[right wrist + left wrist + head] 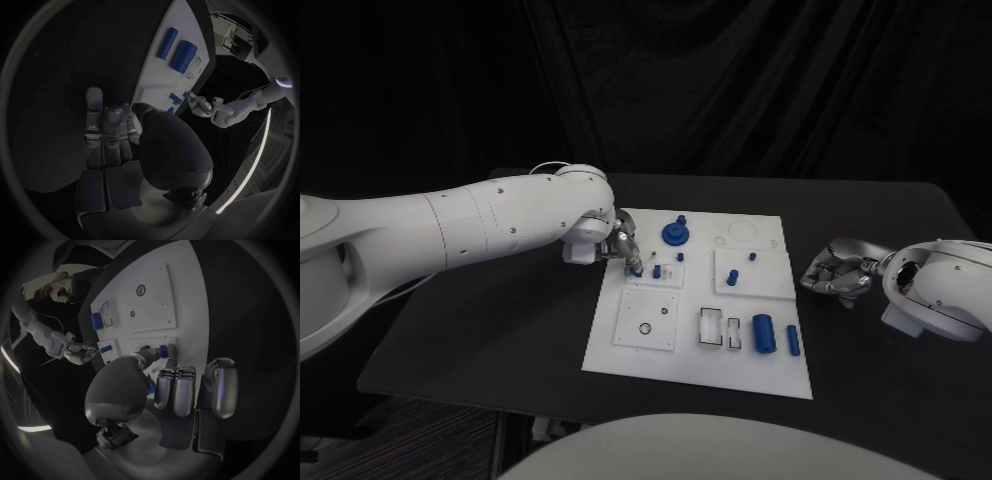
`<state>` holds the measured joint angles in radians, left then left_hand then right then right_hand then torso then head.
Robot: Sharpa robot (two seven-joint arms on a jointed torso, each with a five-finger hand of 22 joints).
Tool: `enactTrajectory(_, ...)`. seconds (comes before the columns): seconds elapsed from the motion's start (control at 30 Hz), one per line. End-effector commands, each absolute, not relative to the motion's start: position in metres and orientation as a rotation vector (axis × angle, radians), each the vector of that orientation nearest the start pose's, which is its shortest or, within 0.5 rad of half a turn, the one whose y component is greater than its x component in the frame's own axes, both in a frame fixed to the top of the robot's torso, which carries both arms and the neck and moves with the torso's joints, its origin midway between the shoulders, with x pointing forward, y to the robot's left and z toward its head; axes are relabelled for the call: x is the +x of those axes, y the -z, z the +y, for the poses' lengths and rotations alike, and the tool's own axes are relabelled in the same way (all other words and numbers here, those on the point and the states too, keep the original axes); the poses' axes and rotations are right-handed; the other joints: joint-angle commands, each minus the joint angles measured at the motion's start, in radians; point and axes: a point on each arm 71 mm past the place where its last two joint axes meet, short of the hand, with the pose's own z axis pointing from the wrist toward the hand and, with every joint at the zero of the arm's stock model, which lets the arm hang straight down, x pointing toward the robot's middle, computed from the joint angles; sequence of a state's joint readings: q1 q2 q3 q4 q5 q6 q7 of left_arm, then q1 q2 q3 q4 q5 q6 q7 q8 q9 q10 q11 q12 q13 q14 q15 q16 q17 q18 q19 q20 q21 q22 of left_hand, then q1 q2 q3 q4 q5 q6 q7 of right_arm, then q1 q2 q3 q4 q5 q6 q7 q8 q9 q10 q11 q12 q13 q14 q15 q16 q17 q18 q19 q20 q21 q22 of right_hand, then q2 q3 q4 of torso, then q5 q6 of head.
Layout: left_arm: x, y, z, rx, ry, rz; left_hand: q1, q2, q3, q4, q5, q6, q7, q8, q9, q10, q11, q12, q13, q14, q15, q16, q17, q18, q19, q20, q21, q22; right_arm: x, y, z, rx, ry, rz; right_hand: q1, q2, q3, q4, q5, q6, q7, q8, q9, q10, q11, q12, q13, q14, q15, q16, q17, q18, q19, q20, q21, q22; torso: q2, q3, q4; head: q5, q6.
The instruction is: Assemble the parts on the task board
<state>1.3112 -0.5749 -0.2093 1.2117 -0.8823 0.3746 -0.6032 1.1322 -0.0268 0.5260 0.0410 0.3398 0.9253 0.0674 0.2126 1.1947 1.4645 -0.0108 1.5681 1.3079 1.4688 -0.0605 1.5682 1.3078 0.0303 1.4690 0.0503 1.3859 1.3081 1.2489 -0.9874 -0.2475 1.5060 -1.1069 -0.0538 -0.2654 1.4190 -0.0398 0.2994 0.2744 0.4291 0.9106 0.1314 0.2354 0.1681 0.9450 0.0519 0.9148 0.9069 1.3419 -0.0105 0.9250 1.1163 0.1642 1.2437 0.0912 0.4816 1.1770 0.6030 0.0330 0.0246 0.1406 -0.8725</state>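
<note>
L hand (pixel 620 247) pinches small blue part (pixel 164 351) over task board (pixel 646 355) upper-left, prob. seating it | R hand (pixel 837 272) frame right, off board, fingers loosely curled, empty.

Robot test lab, most likely.
Black table (pixel 877 215) backed by a black curtain (pixel 733 80), staged for bench trials.

Left robot hand (pixel 164 390) over task board (pixel 150 305), fingertip on small blue part (pixel 164 351).

task board (pixel 661 350): white, flat, table centre | parts (pixel 763 333): blue, several lying or standing on it
</note>
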Motion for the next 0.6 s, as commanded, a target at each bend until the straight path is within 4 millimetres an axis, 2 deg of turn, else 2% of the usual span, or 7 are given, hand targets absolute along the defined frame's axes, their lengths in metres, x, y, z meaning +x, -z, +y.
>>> enactTrajectory(0.03,0.5107,0.2555,0.1829,-0.094,0.197,2.632,0.003,0.005,0.017,-0.026,0.009,0.004,-0.004,-0.002,0.001,0.106,0.004,0.003,0.263,0.102,0.004,0.003,0.263,0.014,0.006,0.006,-0.002,0.204,0.4524,0.2609,-0.2944,0.209,-0.405,2.222,0.005,-0.004,0.003,-0.003,0.003,-0.007,0.001,0.005,0.000,-0.008,0.002,-0.003,-0.001,-0.007,-0.002,-0.005,-0.001,0.012,-0.005,0.001,-0.003,-0.001,0.000,-0.0005,-0.0004,0.000,0.000)
enactTrajectory(0.3,0.5108,0.2549,0.1815,-0.102,0.206,2.617,0.001,0.008,0.017,-0.024,0.013,0.006,-0.003,-0.001,0.001,0.106,0.005,0.003,0.263,0.102,0.004,0.003,0.263,0.014,0.006,0.005,-0.003,0.204,0.4522,0.2612,-0.2942,0.208,-0.406,2.224,0.005,-0.004,0.003,-0.003,0.003,-0.007,0.001,0.005,0.000,-0.008,0.002,-0.003,-0.001,-0.007,-0.002,-0.005,-0.001,0.012,-0.005,0.001,-0.003,-0.001,0.000,-0.0003,0.0013,-0.001,0.000)
enactTrajectory(0.4,0.5104,0.2547,0.1796,-0.101,0.217,2.611,-0.007,0.011,0.011,-0.019,0.006,0.009,-0.003,-0.002,0.000,0.106,0.005,0.003,0.263,0.102,0.005,0.003,0.263,0.014,0.006,0.006,-0.003,0.204,0.4522,0.2613,-0.2941,0.207,-0.405,2.225,0.005,-0.004,0.003,-0.003,0.003,-0.007,0.001,0.005,0.000,-0.008,0.002,-0.003,-0.001,-0.007,-0.002,-0.005,-0.001,0.012,-0.005,0.001,-0.003,-0.001,0.000,0.0002,-0.0002,0.001,0.000)
enactTrajectory(0.5,0.5098,0.2547,0.1781,-0.096,0.227,2.611,-0.022,0.017,-0.010,-0.006,-0.051,0.013,-0.006,-0.006,-0.007,0.106,0.004,0.003,0.263,0.102,0.004,0.003,0.263,0.014,0.006,0.005,-0.004,0.204,0.4521,0.2615,-0.2939,0.207,-0.405,2.228,0.005,-0.004,0.003,-0.003,0.003,-0.007,0.001,0.005,0.000,-0.008,0.002,-0.003,-0.001,-0.007,-0.002,-0.005,-0.001,0.012,-0.005,0.001,-0.003,-0.001,0.001,0.0001,0.0000,0.001,0.000)
enactTrajectory(0.6,0.5091,0.2550,0.1769,-0.092,0.236,2.611,-0.031,0.021,-0.030,0.006,-0.089,0.017,-0.007,-0.011,-0.014,0.106,0.003,0.003,0.263,0.102,0.003,0.003,0.263,0.014,0.005,0.005,-0.006,0.204,0.4520,0.2617,-0.2938,0.206,-0.403,2.231,0.005,-0.004,0.003,-0.003,0.003,-0.007,0.001,0.005,0.000,-0.008,0.002,-0.003,-0.001,-0.007,-0.002,-0.005,-0.001,0.012,-0.005,0.001,-0.003,-0.001,0.000,-0.0003,0.0001,0.001,0.000)
